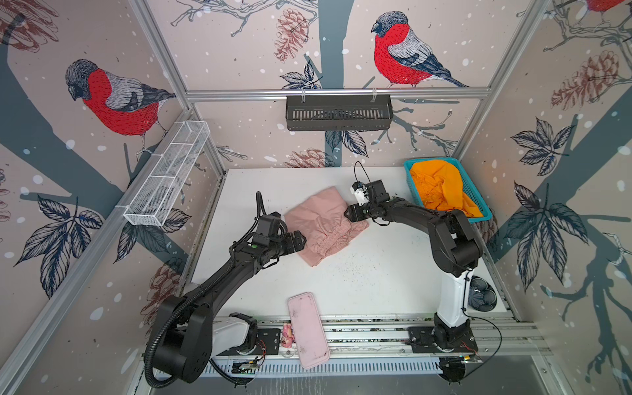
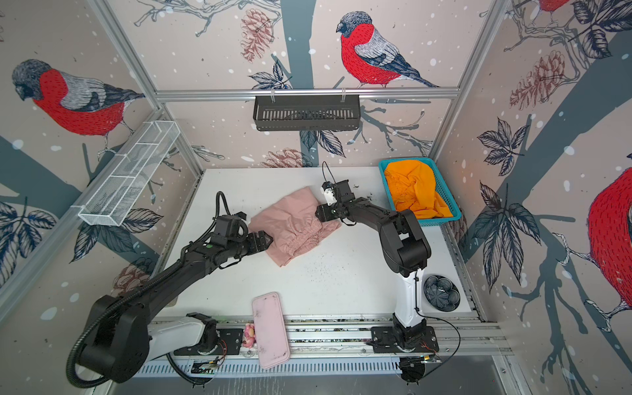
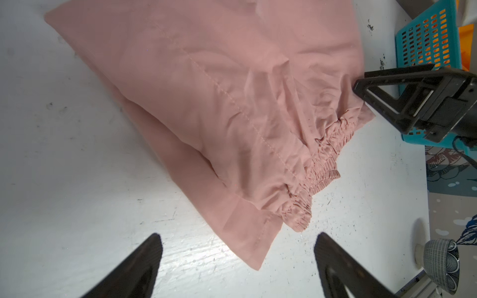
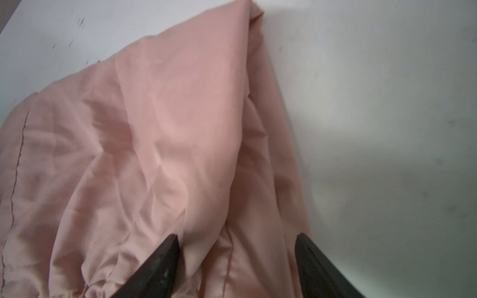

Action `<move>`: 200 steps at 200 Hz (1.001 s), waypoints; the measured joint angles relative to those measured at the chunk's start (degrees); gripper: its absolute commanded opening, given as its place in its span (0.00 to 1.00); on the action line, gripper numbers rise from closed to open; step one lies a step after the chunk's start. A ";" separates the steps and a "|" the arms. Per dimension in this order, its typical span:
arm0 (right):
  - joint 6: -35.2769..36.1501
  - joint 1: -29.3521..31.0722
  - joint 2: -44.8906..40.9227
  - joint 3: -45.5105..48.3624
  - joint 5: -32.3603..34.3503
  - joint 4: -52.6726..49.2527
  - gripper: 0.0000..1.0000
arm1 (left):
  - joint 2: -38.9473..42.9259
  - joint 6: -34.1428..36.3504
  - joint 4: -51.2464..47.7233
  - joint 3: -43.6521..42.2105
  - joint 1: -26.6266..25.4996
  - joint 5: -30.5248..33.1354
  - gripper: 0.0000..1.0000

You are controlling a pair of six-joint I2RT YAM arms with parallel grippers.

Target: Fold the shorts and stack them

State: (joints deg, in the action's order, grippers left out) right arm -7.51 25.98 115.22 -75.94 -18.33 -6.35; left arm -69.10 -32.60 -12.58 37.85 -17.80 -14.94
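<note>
White table point(image 1: 376, 284), pink shorts point(image 1: 321, 225) just beside left gripper point(image 1: 303, 241), under right gripper point(image 1: 348, 213)

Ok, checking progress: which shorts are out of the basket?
The pink shorts, lying on the table; the orange shorts sit crumpled in the teal basket.

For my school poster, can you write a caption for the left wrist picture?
Open left tool above the white table, facing the rumpled pink shorts.
</note>
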 measured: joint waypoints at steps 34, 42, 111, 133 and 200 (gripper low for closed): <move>-1.40 -1.18 0.33 3.69 -1.95 1.57 0.69 | -0.59 0.20 -0.17 1.49 0.00 0.17 0.93; -1.38 -1.22 0.13 4.96 -2.54 2.40 0.67 | -0.96 0.79 -0.35 2.43 0.00 0.28 0.93; -9.29 1.73 -8.13 20.15 -5.86 10.49 0.39 | -2.34 4.33 -3.61 7.54 0.17 3.37 0.93; -14.43 7.54 -9.31 24.00 -5.68 16.17 0.38 | -1.90 4.55 -4.61 7.61 0.33 4.72 0.93; -25.90 19.32 -5.88 19.26 -1.09 31.63 0.74 | -3.34 5.62 -5.01 7.50 0.09 6.19 0.97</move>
State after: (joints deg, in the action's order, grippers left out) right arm -33.41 45.30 109.34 -56.69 -19.42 25.28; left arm -72.44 -26.98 -17.58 45.34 -17.72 -8.75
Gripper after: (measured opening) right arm 0.707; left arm 0.973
